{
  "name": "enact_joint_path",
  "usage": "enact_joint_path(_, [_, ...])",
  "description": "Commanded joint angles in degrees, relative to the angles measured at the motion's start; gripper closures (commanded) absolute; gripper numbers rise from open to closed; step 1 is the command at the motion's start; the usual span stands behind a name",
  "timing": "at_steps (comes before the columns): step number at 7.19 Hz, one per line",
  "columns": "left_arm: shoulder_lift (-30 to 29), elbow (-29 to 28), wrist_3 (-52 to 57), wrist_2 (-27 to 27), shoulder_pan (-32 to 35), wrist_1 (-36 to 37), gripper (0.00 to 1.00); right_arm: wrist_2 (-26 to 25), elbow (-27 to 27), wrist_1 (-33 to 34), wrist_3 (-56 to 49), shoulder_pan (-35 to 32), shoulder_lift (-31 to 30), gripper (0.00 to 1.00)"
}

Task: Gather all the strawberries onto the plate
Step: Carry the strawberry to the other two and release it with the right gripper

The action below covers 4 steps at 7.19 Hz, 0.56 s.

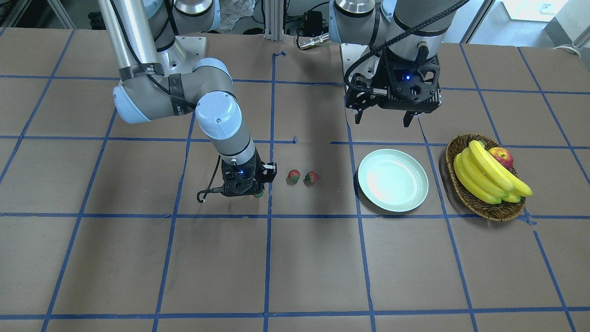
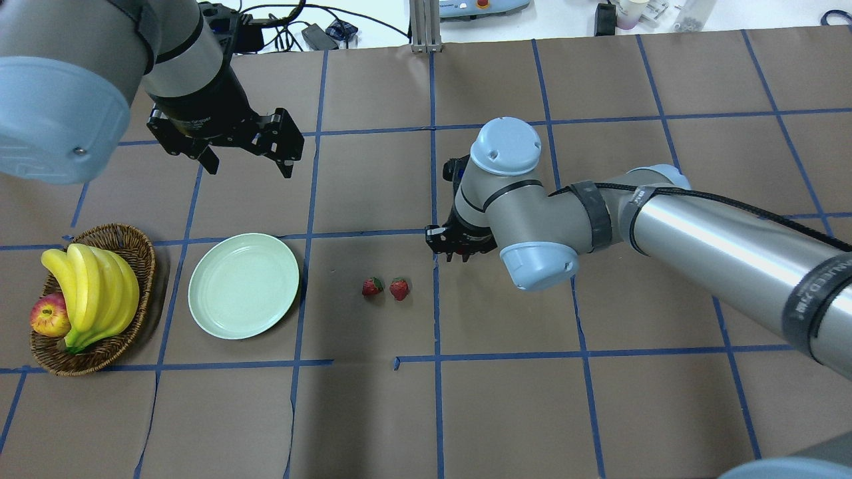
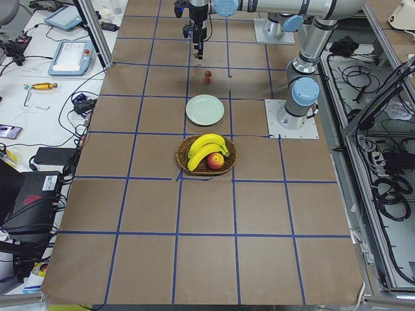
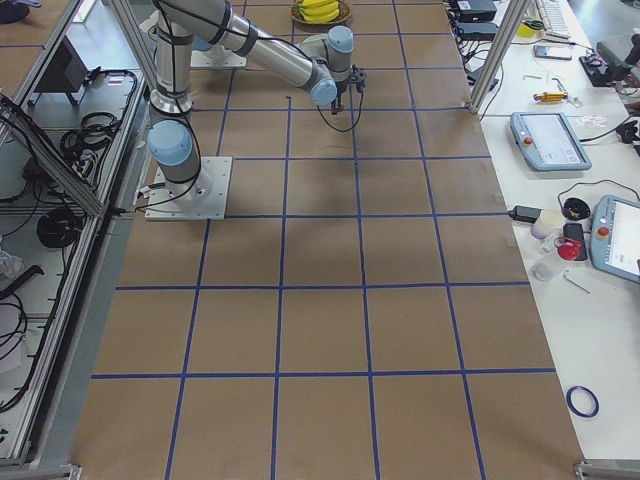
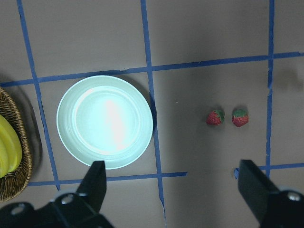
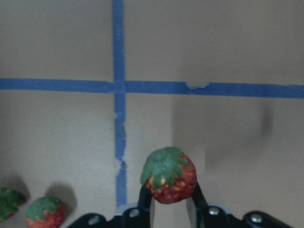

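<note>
Your left gripper [image 5: 172, 166] is spread wide, with one dark finger [image 5: 95, 183] low on each side of the view. The pale green plate [image 5: 104, 122] sits near the wicker basket [image 5: 21, 164] of bananas [image 5: 7, 147] at the left edge. Well right of the plate, a strawberry [image 5: 215, 117] and a second strawberry [image 5: 240, 118] lie just beside each other, apart.

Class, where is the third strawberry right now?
The third strawberry is held in the right gripper, low centre of the right wrist view; the other two strawberries lie on the table toward the plate.
</note>
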<state>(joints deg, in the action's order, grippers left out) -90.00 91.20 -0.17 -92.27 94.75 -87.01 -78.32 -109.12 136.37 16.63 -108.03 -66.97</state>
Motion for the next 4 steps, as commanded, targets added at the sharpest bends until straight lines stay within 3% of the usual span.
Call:
enact_joint_path(1, [0.00, 0.03, 0.00, 0.07, 0.00, 0.00, 0.00, 1.60, 6.86, 2.77, 7.75, -5.76, 4.64, 1.00])
enact_joint_path(2, [0.00, 0.12, 0.00, -0.02, 0.00, 0.00, 0.00, 1.60, 9.95, 0.41, 8.93, -7.35, 7.27, 1.00])
enact_joint_path(4, [-0.09, 0.12, 0.00, 0.07, 0.00, 0.00, 0.00, 3.35, 10.07, -0.14, 9.03, -7.63, 8.26, 1.00])
